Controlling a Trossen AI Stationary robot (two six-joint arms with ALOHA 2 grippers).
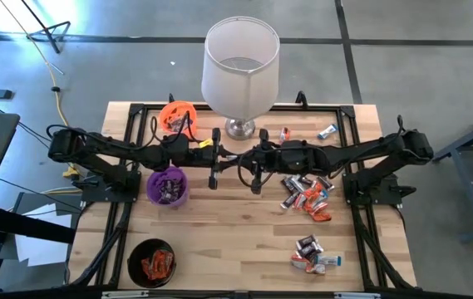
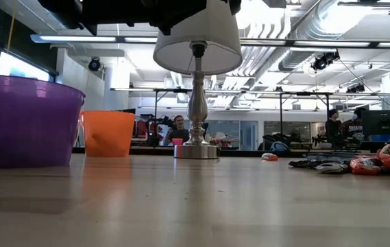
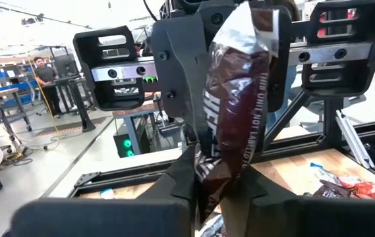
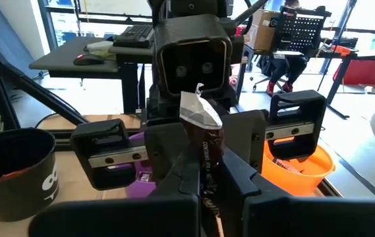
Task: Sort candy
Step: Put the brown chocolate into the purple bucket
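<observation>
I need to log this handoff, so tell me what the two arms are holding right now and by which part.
One dark brown candy is pinched between both: right gripper on the lower part of the wrapper, left gripper closing on the same part.

- Brown-wrapped candy (image 3: pixel 236 112), white lettering.
- Purple cup (image 1: pixel 167 186), orange cup (image 1: pixel 178 115), black cup (image 1: pixel 152 262).
- White-shaded lamp (image 1: pixel 240 66); beside its base, mixed red, brown, silver sweets (image 1: pixel 307 194).
</observation>
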